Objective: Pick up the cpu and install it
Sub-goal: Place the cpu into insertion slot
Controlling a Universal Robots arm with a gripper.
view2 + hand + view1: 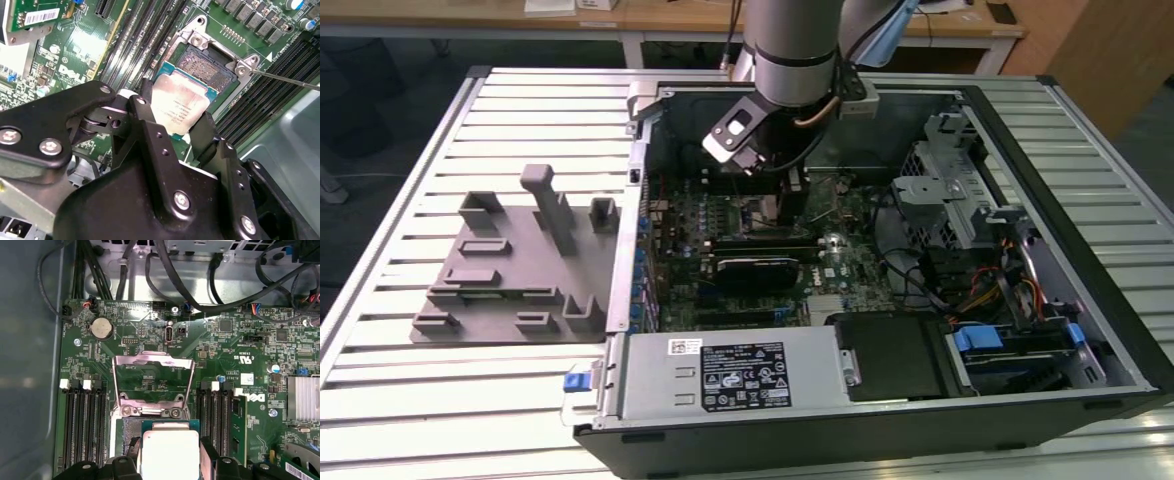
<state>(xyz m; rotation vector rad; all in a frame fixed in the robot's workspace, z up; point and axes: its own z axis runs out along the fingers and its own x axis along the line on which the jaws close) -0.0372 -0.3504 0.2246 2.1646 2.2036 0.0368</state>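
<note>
Exterior view: the arm (787, 50) reaches down into the open computer case (1067, 120), which lies on its side on the slatted table (400, 390); the gripper (765, 180) is low over the far part of the motherboard (854, 265). The grey tray (520, 270) sits on the table just beside the case, on the exterior view's left. In the second wrist view I see the gripper (174, 122) closed on the cpu (180, 102), one black finger (145, 107) on each of two opposite edges, the silver top facing up. The chip hangs close over the open socket (205, 67), covering its nearer part and leaving the far part of the contact field exposed. I cannot tell whether its underside touches the socket. The thin metal lever (285, 80) stands clear to one side. In the first wrist view the cpu (170, 452) is again between the fingers of the gripper (170, 462), and the hinged load plate (152, 382) is folded back, away from the socket (127, 427). Memory slots (85, 425) flank the socket on both sides.
</note>
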